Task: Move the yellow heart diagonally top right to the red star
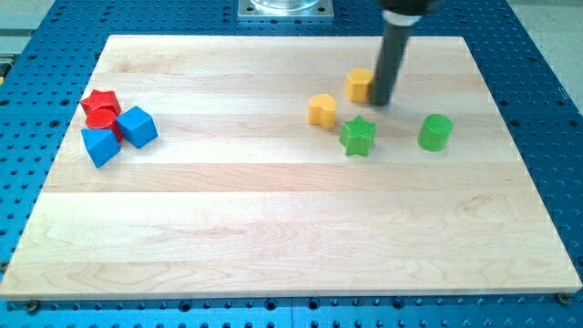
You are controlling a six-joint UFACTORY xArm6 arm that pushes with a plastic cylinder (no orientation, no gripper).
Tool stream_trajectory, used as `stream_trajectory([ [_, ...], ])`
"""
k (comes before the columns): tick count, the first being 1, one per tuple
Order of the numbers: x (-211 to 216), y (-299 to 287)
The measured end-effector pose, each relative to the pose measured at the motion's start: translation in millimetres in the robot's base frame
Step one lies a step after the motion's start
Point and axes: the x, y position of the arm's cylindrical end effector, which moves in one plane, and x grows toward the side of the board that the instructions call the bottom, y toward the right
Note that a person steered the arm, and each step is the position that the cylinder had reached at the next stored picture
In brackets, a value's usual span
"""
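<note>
The yellow heart lies right of the board's centre, in the upper half. The red star lies far off at the view's left, at the top of a small cluster. My tip rests on the board up and to the right of the heart, apart from it. The tip stands against the right side of a second yellow block, whose shape I cannot make out.
A red cylinder and a blue cube and a blue triangle crowd just below the red star. A green star lies just below and right of the heart. A green cylinder stands further right.
</note>
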Motion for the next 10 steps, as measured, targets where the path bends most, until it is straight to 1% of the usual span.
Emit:
stream_trajectory([
  [1,22,-26],
  [2,26,-29],
  [3,27,-87],
  [5,81,-147],
  [6,71,-161],
  [7,59,-147],
  [8,51,-147],
  [10,50,-145],
])
